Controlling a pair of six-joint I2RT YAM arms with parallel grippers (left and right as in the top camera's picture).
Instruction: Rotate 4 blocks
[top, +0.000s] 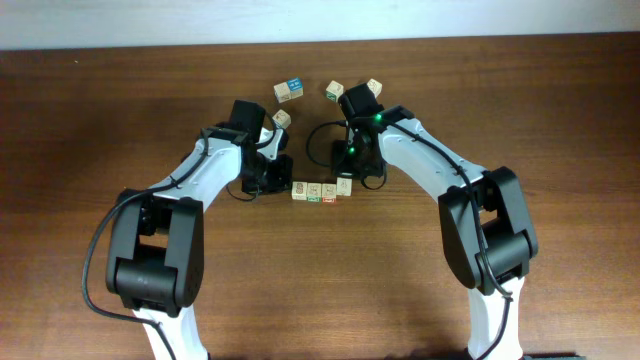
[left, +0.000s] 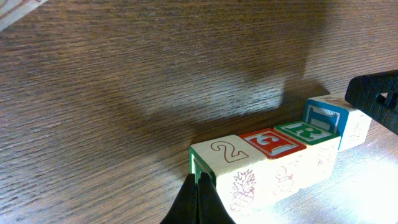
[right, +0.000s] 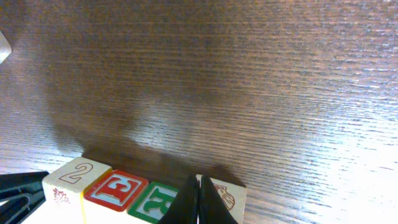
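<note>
Dark wood table (top: 560, 120), pretty simple setup. Four blocks (top: 321, 190) sit side by side in a row, right between the left gripper (left: 199, 198) and right gripper (right: 199, 198). A few loose cubes (top: 289, 91) lie scattered beyond both.

Light: bright, even light is falling from above on the bench (top: 560, 100).
Glare: pale sheen is spreading over wood in both wrist views.
Shadows: soft dark patches are lying behind the blocks (left: 267, 146).
</note>
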